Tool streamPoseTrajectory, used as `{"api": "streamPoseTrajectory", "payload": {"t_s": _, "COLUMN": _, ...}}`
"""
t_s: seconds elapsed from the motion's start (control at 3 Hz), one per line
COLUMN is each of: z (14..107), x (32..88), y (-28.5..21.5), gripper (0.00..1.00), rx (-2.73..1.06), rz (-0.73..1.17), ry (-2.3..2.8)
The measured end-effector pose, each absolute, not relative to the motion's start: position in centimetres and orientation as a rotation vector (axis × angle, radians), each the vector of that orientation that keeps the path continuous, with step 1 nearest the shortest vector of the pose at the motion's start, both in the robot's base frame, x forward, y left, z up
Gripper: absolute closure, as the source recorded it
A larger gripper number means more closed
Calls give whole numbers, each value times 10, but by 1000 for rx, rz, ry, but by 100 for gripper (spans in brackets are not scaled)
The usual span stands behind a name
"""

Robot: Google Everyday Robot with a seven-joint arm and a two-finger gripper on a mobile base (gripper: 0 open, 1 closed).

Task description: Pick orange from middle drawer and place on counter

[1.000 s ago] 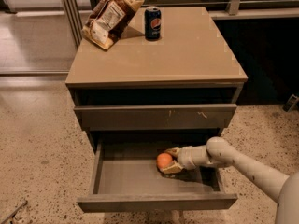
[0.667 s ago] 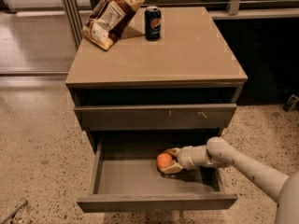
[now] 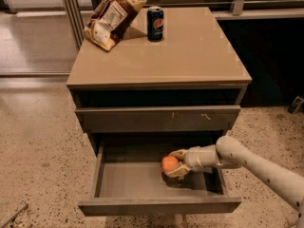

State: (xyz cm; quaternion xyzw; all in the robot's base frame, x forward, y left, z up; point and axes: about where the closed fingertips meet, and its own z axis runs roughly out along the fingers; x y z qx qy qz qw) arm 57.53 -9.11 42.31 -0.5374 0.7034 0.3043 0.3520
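Speckled terrazzo floor surrounds a low cabinet, and we see its tan counter carrying a chip bag and a soda can near the far edge. Below the counter sits a closed drawer front with pale scratches, and beneath that the middle drawer stands pulled out toward the camera.

We find the orange inside this open drawer, right of centre and toward the back. The gripper reaches in from the right of the view, wrist slanting downward. One finger sits over the fruit and the other under it, both pressed against the skin, so we read it as pinching the orange. Whether the fruit rests on the drawer floor or hangs just off it, we cannot tell.

What matters for us is where the counter lies from the grasp: above and further back, with the scratched drawer front and the counter's edge standing in between. We judge that a straight rise would risk catching that overhang. The orange should first come forward toward the camera, out past the drawer fronts, then up and back onto the bare near half of the slab, well apart from the can and bag.
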Motion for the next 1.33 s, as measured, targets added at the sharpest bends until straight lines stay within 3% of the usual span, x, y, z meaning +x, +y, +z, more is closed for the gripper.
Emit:
{"api": "streamPoseTrajectory", "payload": {"t_s": 0.67, "z": 549, "x": 566, "y": -93, "gripper": 100, "rx": -1425, "rz": 723, "ry": 1818}}
{"api": "streamPoseTrajectory", "payload": {"t_s": 1.0, "z": 658, "x": 582, "y": -84, "gripper": 100, "rx": -1494, "rz": 560, "ry": 1748}}
{"api": "streamPoseTrajectory", "payload": {"t_s": 1.33, "z": 658, "x": 582, "y": -84, "gripper": 100, "rx": -1494, "rz": 560, "ry": 1748}}
